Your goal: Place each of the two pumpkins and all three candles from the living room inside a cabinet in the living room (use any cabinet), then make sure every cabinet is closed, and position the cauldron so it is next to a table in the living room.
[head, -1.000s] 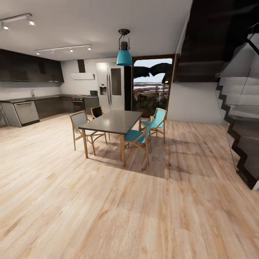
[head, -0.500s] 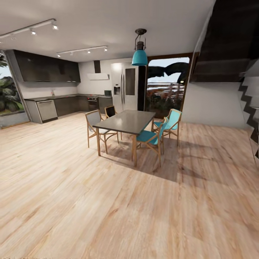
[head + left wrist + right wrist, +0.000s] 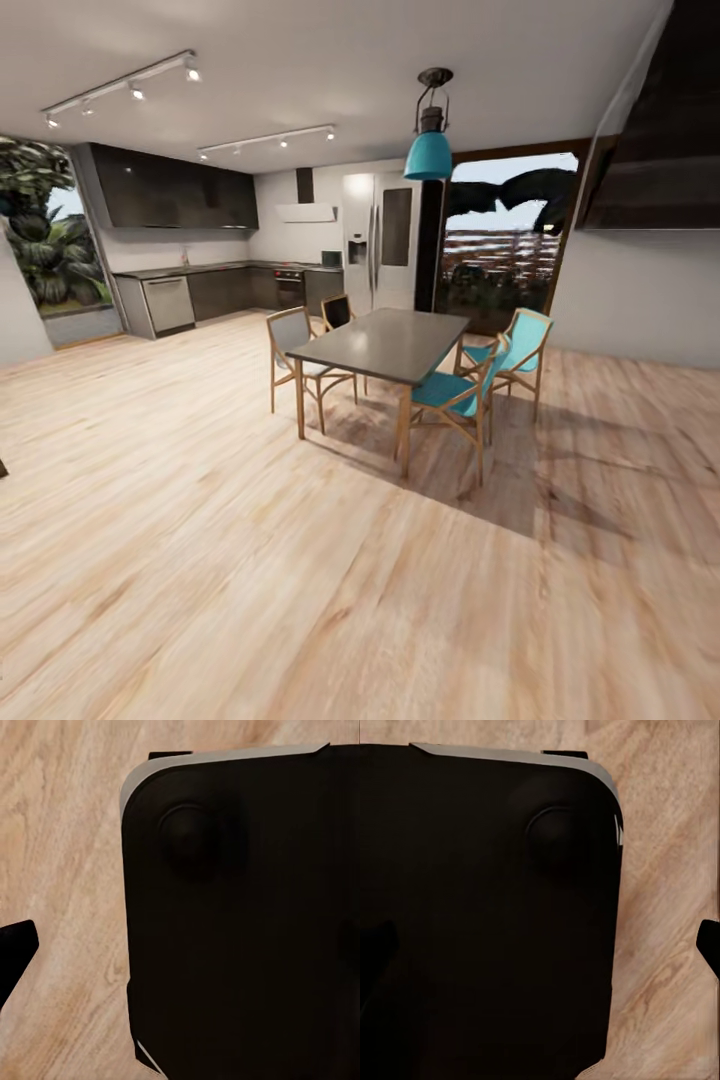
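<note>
The pumpkins, candles, cabinet and cauldron are out of view. In the left wrist view my left gripper (image 3: pixel 180 945) hangs over my own black base (image 3: pixel 240 907) and the wooden floor (image 3: pixel 60 832). One dark fingertip (image 3: pixel 15 945) shows at the picture's edge, far from the other, and nothing is between them. The right wrist view is similar: my right gripper (image 3: pixel 540 945) is above the black base (image 3: pixel 487 907), fingertip (image 3: pixel 709 942) at the edge, nothing held.
A grey dining table (image 3: pixel 385 345) with wooden chairs, two of them teal (image 3: pixel 455 395), stands ahead on the wooden floor (image 3: pixel 250 560). A dark kitchen counter (image 3: pixel 200 290) and fridge (image 3: pixel 385 250) line the far wall. A teal lamp (image 3: pixel 429 150) hangs above. A window (image 3: pixel 45 245) is at left.
The camera has turned left: the table and kitchen shifted right in the picture, the staircase slid out at the right, and a window with plants came in at the left.
</note>
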`<state>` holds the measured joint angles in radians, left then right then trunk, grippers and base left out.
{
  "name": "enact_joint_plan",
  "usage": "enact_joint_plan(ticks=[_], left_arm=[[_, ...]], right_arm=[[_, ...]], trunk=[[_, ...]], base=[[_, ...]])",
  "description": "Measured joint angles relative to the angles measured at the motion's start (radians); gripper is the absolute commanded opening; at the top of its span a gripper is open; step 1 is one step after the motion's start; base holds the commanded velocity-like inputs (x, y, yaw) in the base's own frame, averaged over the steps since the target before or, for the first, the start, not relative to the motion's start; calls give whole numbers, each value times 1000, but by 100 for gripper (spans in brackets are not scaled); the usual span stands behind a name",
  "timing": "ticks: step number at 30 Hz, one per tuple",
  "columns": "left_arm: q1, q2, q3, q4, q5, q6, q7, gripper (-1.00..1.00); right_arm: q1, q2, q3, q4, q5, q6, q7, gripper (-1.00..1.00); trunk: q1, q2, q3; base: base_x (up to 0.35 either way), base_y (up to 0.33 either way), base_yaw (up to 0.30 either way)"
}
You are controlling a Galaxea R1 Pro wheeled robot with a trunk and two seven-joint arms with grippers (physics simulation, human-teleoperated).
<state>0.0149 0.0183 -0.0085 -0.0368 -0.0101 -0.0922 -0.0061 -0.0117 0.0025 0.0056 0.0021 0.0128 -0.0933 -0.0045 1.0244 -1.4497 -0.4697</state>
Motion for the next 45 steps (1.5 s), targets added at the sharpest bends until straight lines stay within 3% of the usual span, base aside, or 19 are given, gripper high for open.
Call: enact_joint_plan(ticks=[45], left_arm=[[0, 0, 1, 0, 1, -2, 1, 100]], right_arm=[[0, 4, 2, 8, 3, -32, -2, 100]], trunk=[[0, 0, -16]], base=[[344, 0, 237]])
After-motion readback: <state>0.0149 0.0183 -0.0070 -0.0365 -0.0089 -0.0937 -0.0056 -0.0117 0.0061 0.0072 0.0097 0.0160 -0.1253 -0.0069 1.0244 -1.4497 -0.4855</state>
